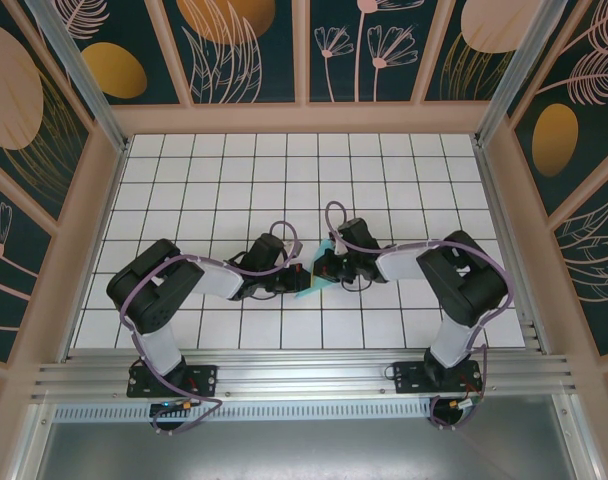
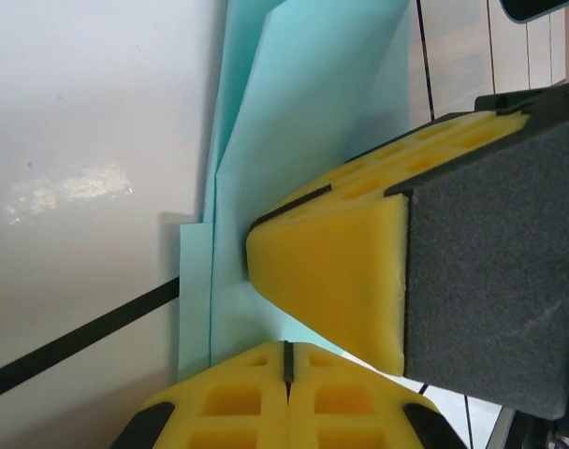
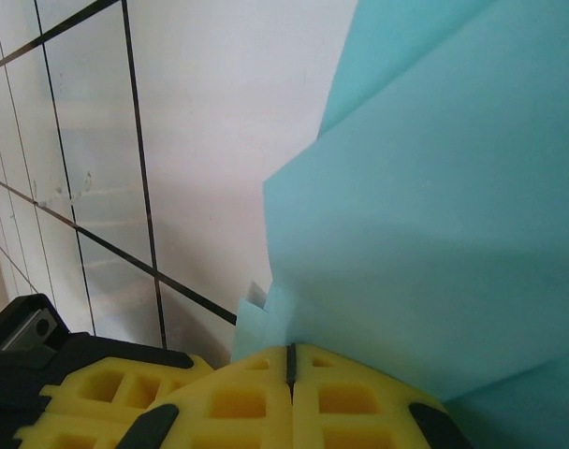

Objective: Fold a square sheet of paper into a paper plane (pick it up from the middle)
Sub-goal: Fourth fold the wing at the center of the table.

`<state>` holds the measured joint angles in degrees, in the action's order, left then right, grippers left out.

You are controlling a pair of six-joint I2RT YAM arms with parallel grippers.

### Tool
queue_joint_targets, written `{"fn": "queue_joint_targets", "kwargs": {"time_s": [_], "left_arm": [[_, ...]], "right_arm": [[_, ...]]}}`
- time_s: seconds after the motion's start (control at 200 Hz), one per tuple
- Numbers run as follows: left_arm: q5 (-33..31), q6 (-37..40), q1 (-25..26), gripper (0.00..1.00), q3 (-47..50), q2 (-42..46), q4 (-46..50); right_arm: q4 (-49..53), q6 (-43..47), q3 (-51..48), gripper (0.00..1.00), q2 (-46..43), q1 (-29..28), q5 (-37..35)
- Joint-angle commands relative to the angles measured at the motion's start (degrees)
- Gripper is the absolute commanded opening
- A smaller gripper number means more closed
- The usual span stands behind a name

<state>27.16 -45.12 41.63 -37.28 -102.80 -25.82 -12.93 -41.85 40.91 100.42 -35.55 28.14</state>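
The big white table point(image 1: 184, 190) has lots of open room on its far side and out to the left and right. Tall painted walls point(image 1: 544, 150) stand all round it, and a metal rail point(image 1: 304, 370) runs along the near edge. Our left arm point(image 1: 164, 290) and right arm point(image 1: 464, 275) reach in and meet near the middle of the table. Between them is the blue sheet of paper point(image 1: 314, 278), partly folded, with layers lying over each other. We think it is very light, thin and floppy, and a hard tug would tear or crumple it. The best places to hold look like the folded edges, where it is thicker. Our left claw point(image 2: 287, 360) is closed tight and looks to pinch one edge of the sheet. Our right claw point(image 3: 289, 360) is closed tight on the sheet too. The two claws are just beside each other, so they could bump.
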Motion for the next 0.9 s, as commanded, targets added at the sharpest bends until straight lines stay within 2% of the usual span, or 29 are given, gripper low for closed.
{"fn": "queue_joint_targets", "kwargs": {"time_s": [0.0, 0.13, 0.185, 0.42, 0.711, 0.896], "left_arm": [[-8.03, 2.32, -0.56, 0.00, 3.95, -4.33, 10.73], [-8.17, 2.00, -0.49, 0.00, 5.16, -4.55, 10.21], [-8.30, 2.05, -0.49, 0.00, 5.50, -4.51, 10.13], [-8.79, 2.53, -0.51, 0.00, 5.91, -4.68, 10.49], [-8.70, 2.95, -0.54, 0.00, 5.63, -4.86, 11.04], [-8.88, 3.06, -0.50, 0.00, 5.55, -5.04, 11.50]], "right_arm": [[2.88, 1.58, 0.05, 0.04, 3.19, 2.76, -7.25], [2.24, 2.70, 0.02, 0.04, 2.54, 3.90, -6.86], [1.46, 3.25, -0.05, 0.05, 2.78, 6.79, -5.56], [1.66, 6.29, 2.09, 0.07, 4.80, 12.16, -1.83], [4.75, 9.04, 6.90, 0.09, 8.51, 19.44, 1.04], [9.54, 10.61, 11.59, 0.10, 10.28, 21.71, 0.14]]}}
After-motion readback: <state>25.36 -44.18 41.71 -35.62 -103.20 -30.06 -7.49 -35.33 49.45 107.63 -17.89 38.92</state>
